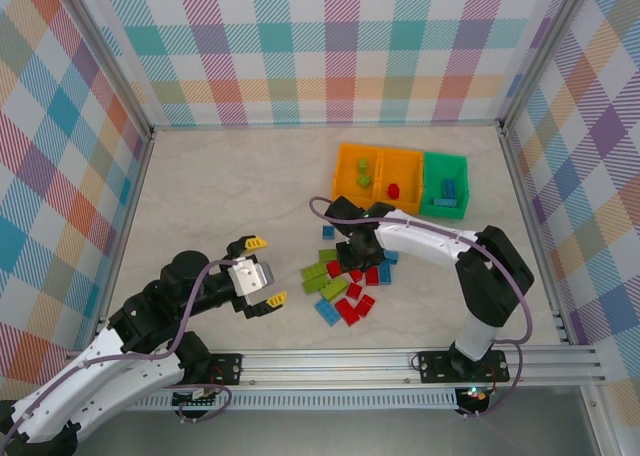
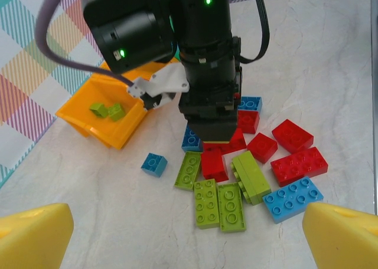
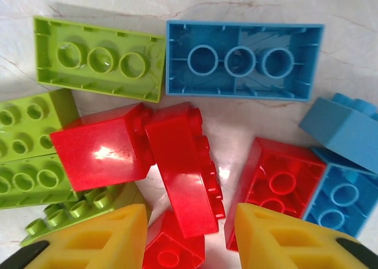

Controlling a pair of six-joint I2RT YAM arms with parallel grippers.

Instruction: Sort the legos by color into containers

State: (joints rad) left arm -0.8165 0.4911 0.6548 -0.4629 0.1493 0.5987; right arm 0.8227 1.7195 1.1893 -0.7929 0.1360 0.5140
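Over the heap of legos, the right gripper points straight down, jaws spread either side of a red brick without clamping it, while the left gripper hovers open and empty beside wide bare table, the containers just behind the heap.

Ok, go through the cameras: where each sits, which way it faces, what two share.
Top external: above and behind the bases, looking down on the table; left gripper and right gripper on their arms, bins, lego pile.
Left wrist: on the left arm, facing across the table at the pile; own yellow fingertips in bottom corners.
Right wrist: pointing straight down, close over red bricks; own yellow fingertips at the bottom.
Shared: top and left wrist both show the right gripper over the pile.
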